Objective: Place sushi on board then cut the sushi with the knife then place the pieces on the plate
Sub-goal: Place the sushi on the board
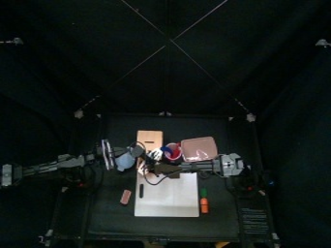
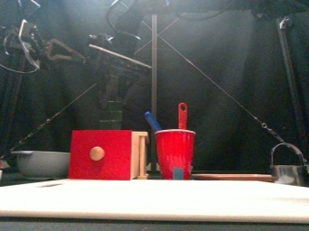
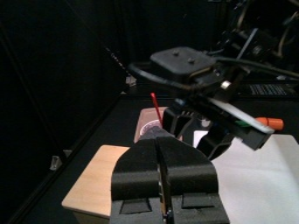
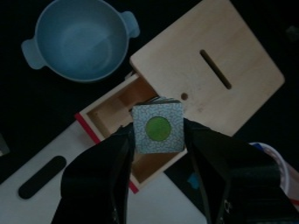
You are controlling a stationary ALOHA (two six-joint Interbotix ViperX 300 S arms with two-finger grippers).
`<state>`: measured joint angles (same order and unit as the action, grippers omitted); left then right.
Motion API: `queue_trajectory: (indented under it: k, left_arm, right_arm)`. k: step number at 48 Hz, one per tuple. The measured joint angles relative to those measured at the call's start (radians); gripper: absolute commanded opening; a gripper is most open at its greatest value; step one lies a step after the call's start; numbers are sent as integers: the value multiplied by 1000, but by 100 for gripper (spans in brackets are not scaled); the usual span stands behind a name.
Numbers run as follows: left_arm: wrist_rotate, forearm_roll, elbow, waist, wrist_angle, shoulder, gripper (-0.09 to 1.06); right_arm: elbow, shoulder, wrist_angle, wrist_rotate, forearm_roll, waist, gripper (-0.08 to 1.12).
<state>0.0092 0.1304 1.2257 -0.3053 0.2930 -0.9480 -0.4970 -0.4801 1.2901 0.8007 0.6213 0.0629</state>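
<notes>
Sushi block (image 4: 158, 129), green-centred, pinched in the right gripper (image 4: 159, 142); white cutting board (image 1: 165, 194) flat up front; blue knife (image 2: 152, 120) and red knife (image 2: 183, 115) upright in red cup (image 2: 175, 152); pink tray (image 1: 199, 148) beside it

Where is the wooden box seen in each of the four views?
Top view: wooden box near the back, about the middle.
Front view: box left of middle, showing its red front.
Left wrist view: its pale top beyond the left tool.
Right wrist view: box beneath the held sushi piece.
Landmark: red cup, right of the box.
</notes>
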Motion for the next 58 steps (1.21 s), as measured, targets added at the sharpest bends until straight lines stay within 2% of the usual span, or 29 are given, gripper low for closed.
queue_trajectory:
  k: [13, 20, 39, 47, 58]
  left_arm:
    - [-2, 0, 5, 0, 2, 0, 8]
    - [-2, 0, 3, 0, 2, -2, 8]
    - [-2, 0, 3, -2, 6, 8, 8]
    - [-2, 0, 5, -6, 6, 18, 8]
    - [-2, -2, 3, -8, 6, 20, 8]
  right_arm:
    - [11, 94, 247, -11, 60, 147, 65]
    - [163, 95, 275, -112, 101, 219, 65]
    - [532, 100, 233, -84, 442, 393, 65]
    - [584, 89, 163, -66, 457, 410, 65]
    - [546, -8, 132, -60, 420, 414, 65]
